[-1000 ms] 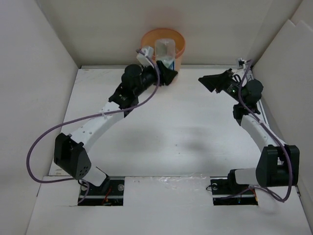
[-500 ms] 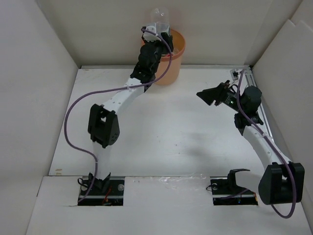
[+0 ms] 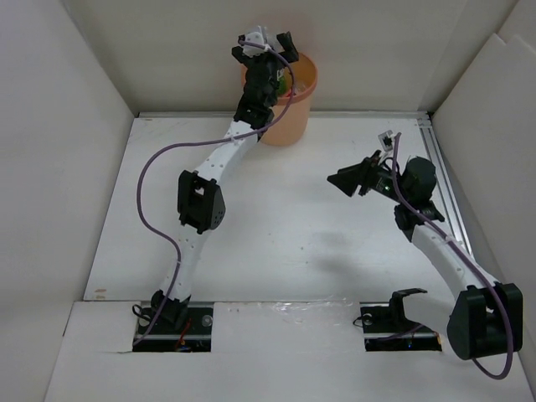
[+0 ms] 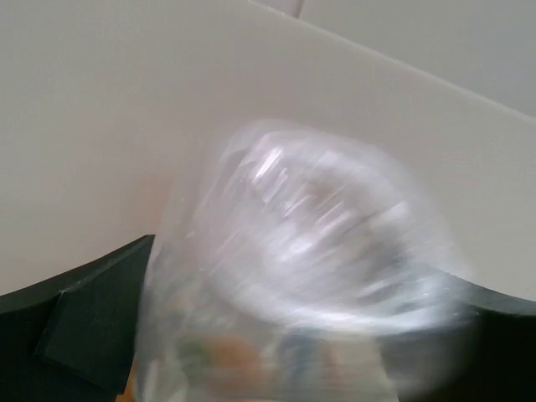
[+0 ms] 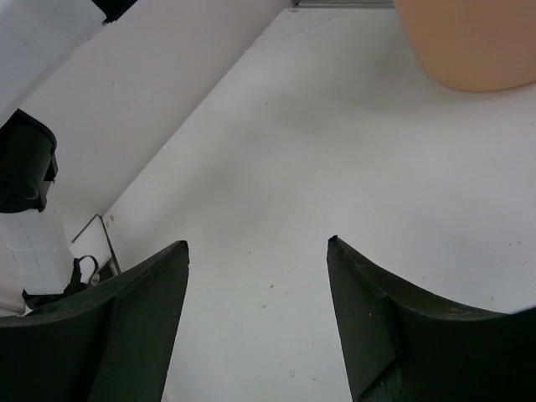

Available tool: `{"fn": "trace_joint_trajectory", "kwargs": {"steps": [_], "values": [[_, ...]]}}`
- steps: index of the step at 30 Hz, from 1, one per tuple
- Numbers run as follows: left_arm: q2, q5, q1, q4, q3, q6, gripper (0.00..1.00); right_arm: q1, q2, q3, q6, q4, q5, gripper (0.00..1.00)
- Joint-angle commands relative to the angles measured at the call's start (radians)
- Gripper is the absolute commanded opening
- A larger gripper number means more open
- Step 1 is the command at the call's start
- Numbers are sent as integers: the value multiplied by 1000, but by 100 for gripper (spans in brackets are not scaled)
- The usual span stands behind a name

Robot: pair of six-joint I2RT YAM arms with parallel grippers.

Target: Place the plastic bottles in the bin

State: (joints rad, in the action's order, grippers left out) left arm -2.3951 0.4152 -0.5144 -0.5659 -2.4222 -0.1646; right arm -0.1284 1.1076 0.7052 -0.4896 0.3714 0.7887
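The orange bin [image 3: 293, 105] stands at the back wall of the table. My left gripper [image 3: 266, 43] hangs over its rim, fingers spread wide and open. In the left wrist view a clear plastic bottle [image 4: 310, 218] fills the gap between the black fingers [image 4: 84, 322], smeared by motion and loose in my left gripper [image 4: 306, 260]. A green patch [image 3: 286, 84] shows inside the bin. My right gripper [image 3: 347, 180] hovers over the bare table at the right, open with nothing between its fingers. Its wrist view has my right gripper [image 5: 258, 243] above the white tabletop, with the bin [image 5: 477, 42] at the upper right.
White walls close in the table on the left, back and right. A metal rail [image 3: 444, 180] runs along the right edge. The left arm's purple cable [image 3: 155, 201] loops out over the left half of the table.
My left gripper has lifted from beside the bin to above its rim and has opened. The clear bottle that stuck up from it still shows between its fingers. My right gripper has drifted slightly left and nearer.
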Motion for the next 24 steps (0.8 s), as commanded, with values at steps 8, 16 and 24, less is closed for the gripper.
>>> {"fn": "trace_joint_trajectory", "kwargs": {"steps": [8, 16, 24], "values": [[2, -39, 47, 4, -84, -62, 100, -56, -37, 20, 72, -37, -25, 73], [406, -107, -45, 303, 155, 94, 100, -135, -89, 221, 279, -466, -412, 100], [936, 242, -243, 526, 902, -58, 100, -313, -157, 470, 410, -840, -899, 100]]}}
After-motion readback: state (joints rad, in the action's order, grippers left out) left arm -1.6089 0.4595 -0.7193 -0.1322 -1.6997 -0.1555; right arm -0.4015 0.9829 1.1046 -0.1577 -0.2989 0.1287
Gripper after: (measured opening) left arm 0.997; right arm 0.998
